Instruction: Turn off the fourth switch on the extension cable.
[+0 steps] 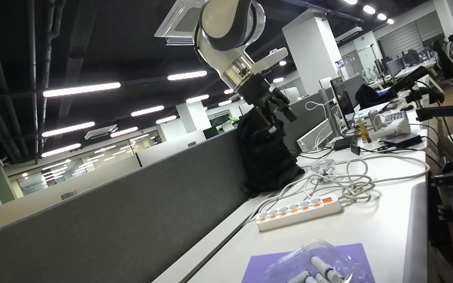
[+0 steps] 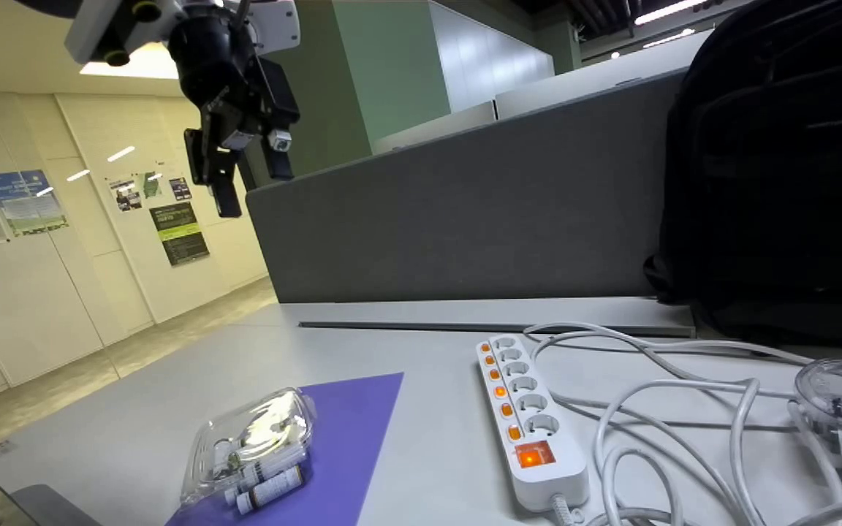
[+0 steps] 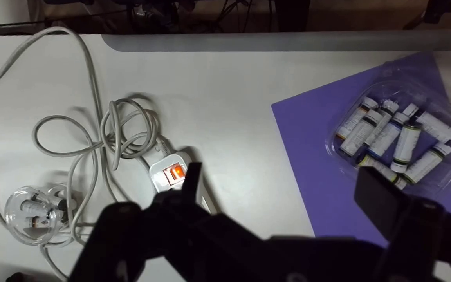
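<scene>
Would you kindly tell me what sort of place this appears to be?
Probably an open-plan office: a grey partition runs along the white desk, and a computer monitor stands farther back.

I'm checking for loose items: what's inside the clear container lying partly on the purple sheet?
Inside the clear container lie several small bottles with printed labels, crowded together. Whatever is beneath them is hidden, and in the wrist view a gripper finger covers part of the container.

The power strip (image 2: 522,416) lies between sheet (image 2: 362,431) and cords (image 2: 737,442).
</scene>
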